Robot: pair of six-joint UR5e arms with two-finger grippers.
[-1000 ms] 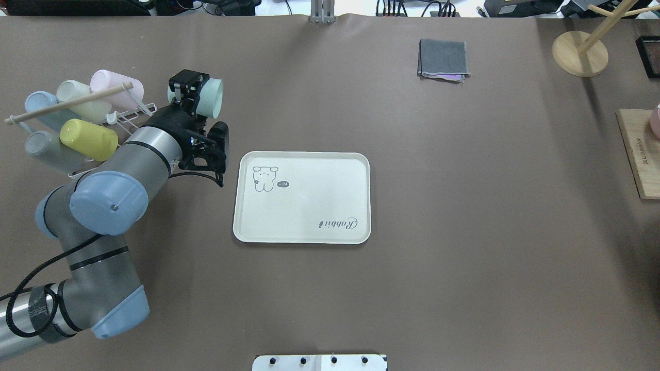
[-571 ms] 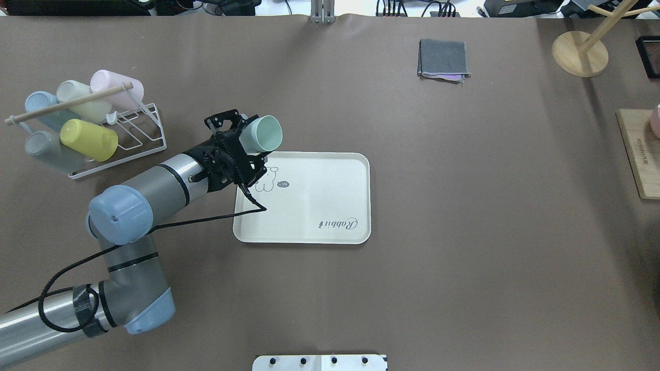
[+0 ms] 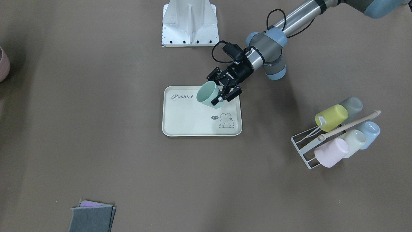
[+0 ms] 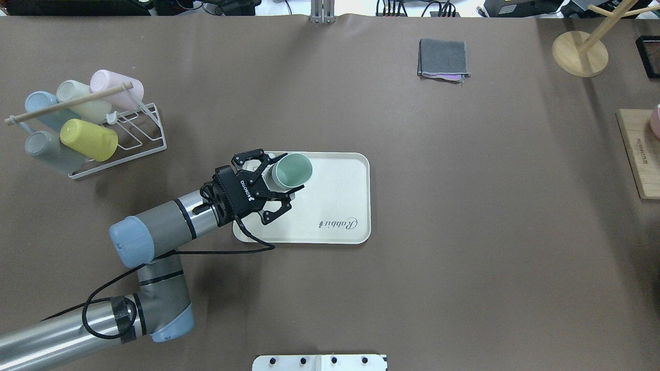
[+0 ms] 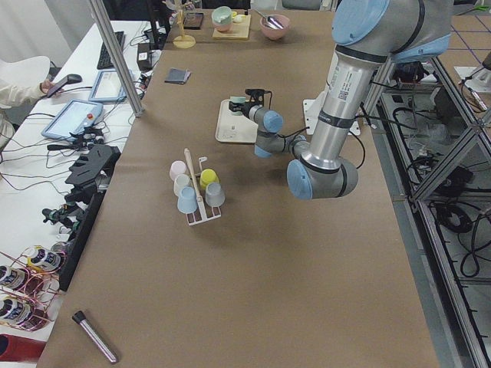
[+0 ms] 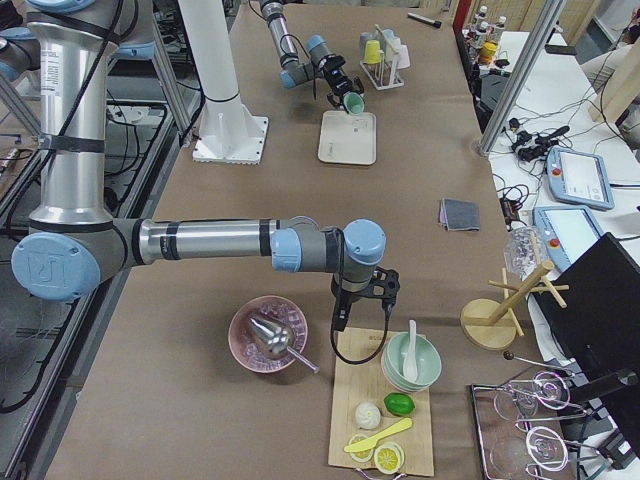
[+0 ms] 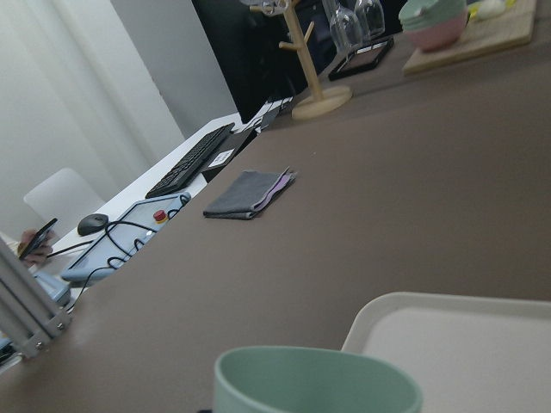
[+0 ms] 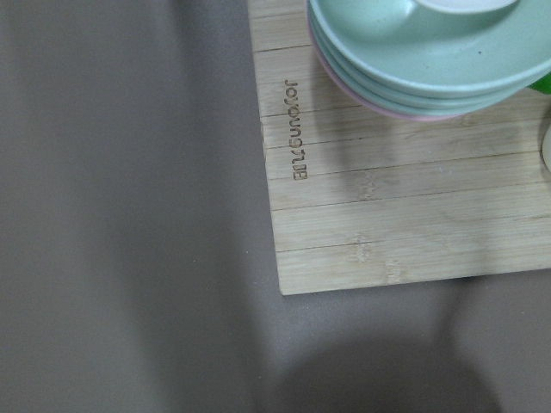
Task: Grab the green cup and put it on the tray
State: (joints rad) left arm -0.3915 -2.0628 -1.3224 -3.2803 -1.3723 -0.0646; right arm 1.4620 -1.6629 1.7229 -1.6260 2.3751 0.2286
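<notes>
The pale green cup is in my left gripper, which is shut on its lower part. The cup is tilted, mouth up and outward, just above the cream tray near its left far corner. In the front-facing view the cup hangs over the tray beside the "Rabbit" script, with the gripper behind it. The left wrist view shows the cup's rim and the tray's edge. My right gripper shows only in the exterior right view, and it is open.
A white wire rack with several cups, among them a yellow-green one, stands at the left. A folded grey cloth lies far back. A wooden stand and a wooden board with stacked bowls are at the right.
My left arm carried the green cup from beside the rack rightward and nearer, to over the tray. The cup turned from lying sideways to mouth-up.
</notes>
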